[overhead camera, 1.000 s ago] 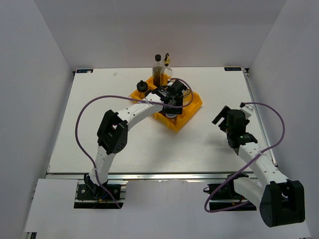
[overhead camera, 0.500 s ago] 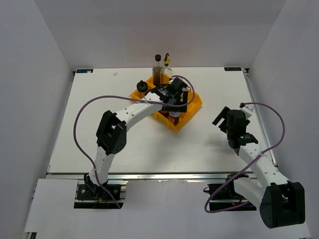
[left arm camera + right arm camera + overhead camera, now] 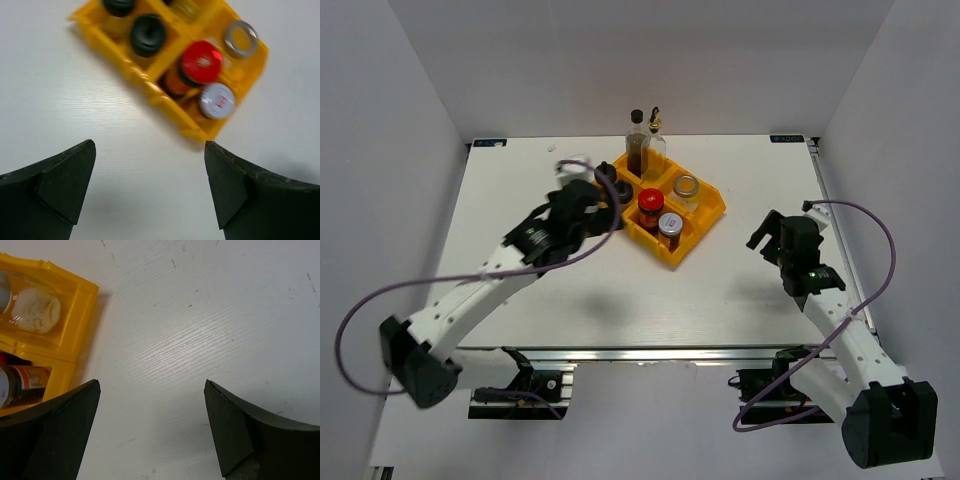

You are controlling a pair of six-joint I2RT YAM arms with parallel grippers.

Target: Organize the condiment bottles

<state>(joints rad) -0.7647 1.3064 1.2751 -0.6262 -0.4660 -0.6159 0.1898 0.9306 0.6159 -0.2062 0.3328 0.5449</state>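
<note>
The condiment bottles stand in the yellow tray (image 3: 712,212). A tall dark bottle with a black cap (image 3: 637,140) and a clear gold-spouted bottle (image 3: 656,132) rise at its far side. Two black-lidded jars (image 3: 620,190) sit on the left, a red-lidded jar (image 3: 650,204) and a silver-lidded jar (image 3: 670,223) in front, and a silver-rimmed jar (image 3: 686,187) on the right. My left gripper (image 3: 598,200) (image 3: 149,145) is open and empty over bare table just left of the tray (image 3: 135,75). My right gripper (image 3: 770,232) (image 3: 151,384) is open and empty to the right of the tray (image 3: 82,315).
The white table (image 3: 520,280) ends in walls at the left, back and right. The left arm stretches low across the front left, its purple cable (image 3: 380,300) looping out. In the right wrist view a jar of white grains (image 3: 35,310) lies inside the tray's near wall.
My left gripper opened over the tray's front compartment and left the silver-lidded jar there. The left arm then pulled back to the left. The right arm has hardly moved.
</note>
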